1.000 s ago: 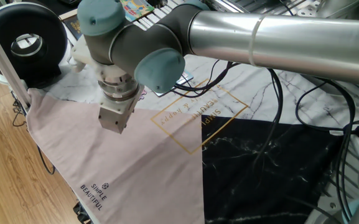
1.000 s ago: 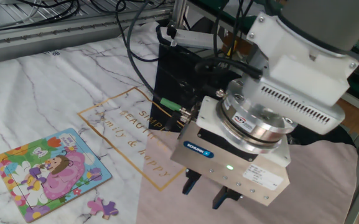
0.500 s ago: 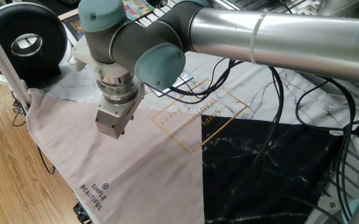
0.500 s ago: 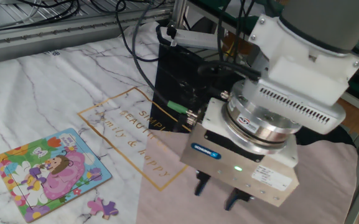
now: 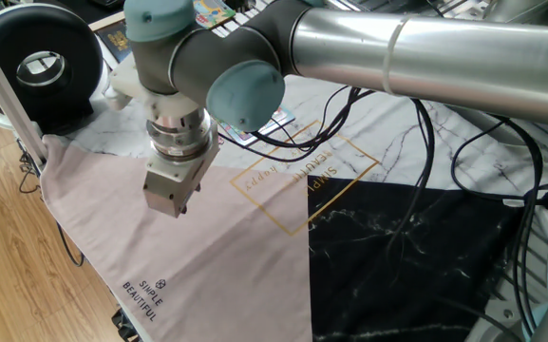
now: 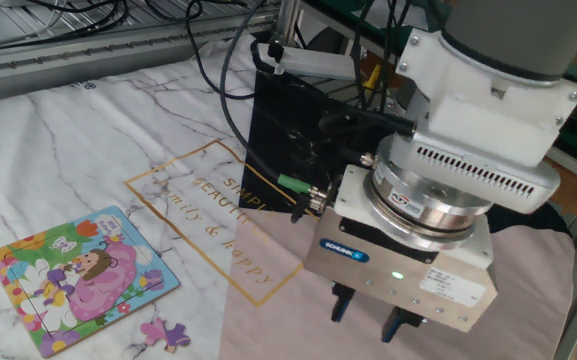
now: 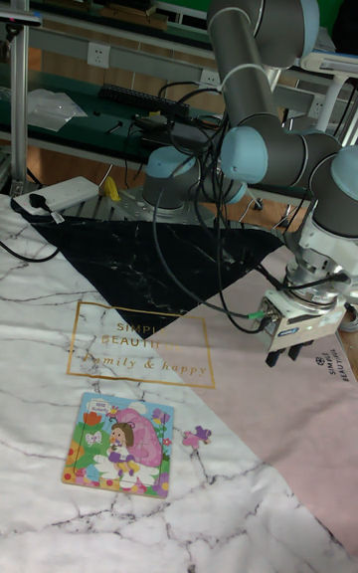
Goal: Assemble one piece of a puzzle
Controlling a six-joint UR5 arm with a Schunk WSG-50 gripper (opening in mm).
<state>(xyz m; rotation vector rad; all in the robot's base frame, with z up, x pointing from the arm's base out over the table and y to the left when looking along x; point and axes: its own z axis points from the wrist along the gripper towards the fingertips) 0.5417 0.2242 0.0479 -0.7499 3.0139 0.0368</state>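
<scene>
**A:** Judging handling first: the piece [image 6: 164, 331] looked thin, flat and very light, probably stiff card, with knobbed edges. It lay flush on the marbled white cloth [image 6: 58, 140], so there was little height to pinch. Where would you take it?

**B:** Across its narrowest body, fingers closing on two opposite edges and clear of the knobs. My guess was that it would slide or tip easily, and the soft cloth beneath could bunch under a hard press.

**A:** Position noted. The piece sat just beside the lower right corner of the puzzle [image 6: 84, 278], apart from it. In the tall fixed view it [image 7: 196, 436] lay at the board's [image 7: 120, 445] right edge.

**B:** And the gripper [image 6: 378, 313]?

**A:** Hovering above the pink cloth [image 5: 212, 237], well apart from the piece, off to its right in the other fixed view. Fingers pointed down with a modest gap between them and nothing held.

**B:** Gap width relative to the piece?

**A:** Could not tell. The gripper [image 7: 285, 357] showed two dark fingertips side by side, empty.
</scene>
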